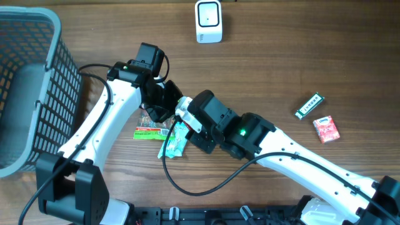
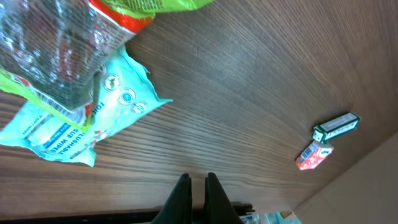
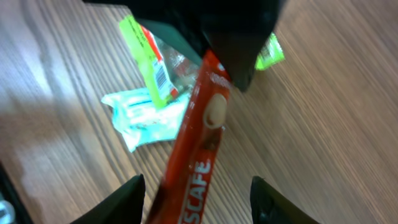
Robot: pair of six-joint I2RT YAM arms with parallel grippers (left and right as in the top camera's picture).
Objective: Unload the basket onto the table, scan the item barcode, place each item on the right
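From overhead, a white barcode scanner (image 1: 208, 20) stands at the far edge of the wooden table (image 1: 281, 56) and a grey mesh basket (image 1: 59, 37) sits at the left. The left gripper (image 1: 159, 103) and right gripper (image 1: 182, 115) meet near the table's middle, just above a green-edged clear packet (image 1: 149, 132) and a teal wipes packet (image 1: 175, 142), which lie overlapping. A green and white box (image 1: 310, 105) and a small red box (image 1: 325, 129) lie close together, well apart to the right

In the left wrist view, the left gripper's jaws are pressed together, and nothing shows between them. The two packets lie on the table beyond, with the two small boxes far off

In the right wrist view, a red Nescafe stick (image 3: 202, 137) runs lengthwise through the wide gap of the right gripper's jaws, which stand apart and clear of it. Its upper end disappears under a dark arm part; whether it is gripped there cannot be told. Behind it lie both packets, a barcode showing on the green-edged one
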